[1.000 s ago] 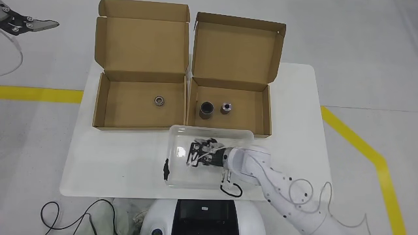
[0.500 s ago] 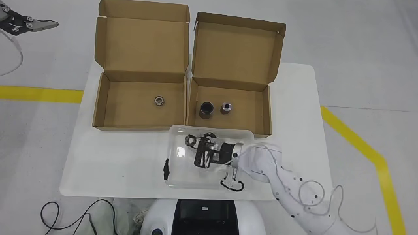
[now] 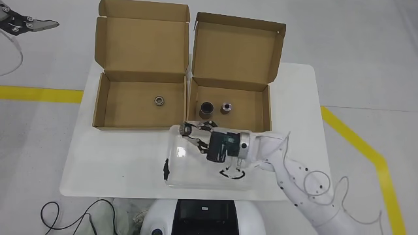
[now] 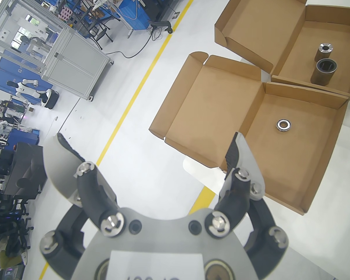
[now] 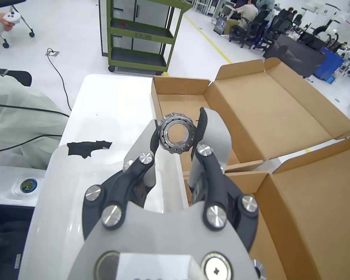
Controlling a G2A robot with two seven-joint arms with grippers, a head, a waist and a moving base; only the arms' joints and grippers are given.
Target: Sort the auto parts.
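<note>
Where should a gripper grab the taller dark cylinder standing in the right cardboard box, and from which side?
Take the dark cylinder by its outer wall near the top, coming straight down. It stands upright, bore up, the box walls would hinder a sideways approach, and the smaller part stands apart beside it.

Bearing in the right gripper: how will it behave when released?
Looks solid metal: probably stiff, heavy for its size. The right gripper holds the bearing by its round rim, so it may roll if dropped on edge. The matching ring in the box lies flat, likely stable.
</note>
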